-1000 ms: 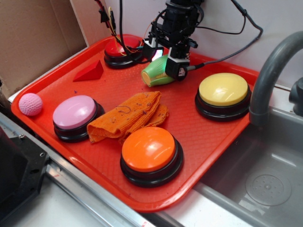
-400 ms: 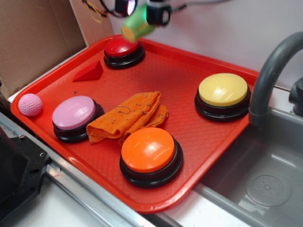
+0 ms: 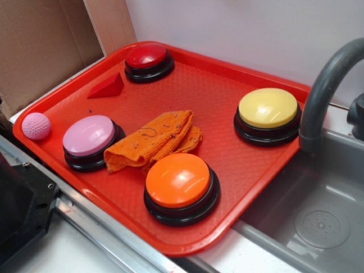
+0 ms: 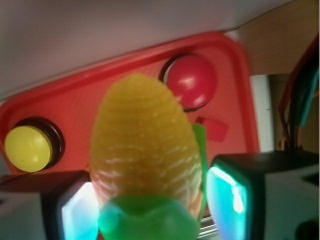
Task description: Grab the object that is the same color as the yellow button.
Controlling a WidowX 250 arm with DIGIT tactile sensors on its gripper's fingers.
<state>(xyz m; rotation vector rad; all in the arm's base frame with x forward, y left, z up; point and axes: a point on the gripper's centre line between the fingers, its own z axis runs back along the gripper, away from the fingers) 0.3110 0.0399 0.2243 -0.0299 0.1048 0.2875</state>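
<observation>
In the wrist view my gripper [image 4: 150, 207] is shut on the toy corn cob [image 4: 145, 150], yellow bumpy kernels with green husk at its base, held high above the red tray [image 4: 100, 100]. The yellow button [image 4: 27, 147] lies far below at the left. In the exterior view the gripper and the corn are out of frame; the yellow button [image 3: 268, 108] sits at the right of the tray [image 3: 250, 165].
On the tray sit a red button [image 3: 147, 56], a pink button [image 3: 89, 135], an orange button [image 3: 179, 181], an orange folded cloth [image 3: 153, 139] and a red wedge [image 3: 107, 87]. A pink ball [image 3: 36, 125] lies just inside its left edge. A sink [image 3: 318, 222] with a grey faucet [image 3: 324, 85] is at right.
My gripper has risen with the corn from the tray near the red button, up and left, and has left the exterior view at the top.
</observation>
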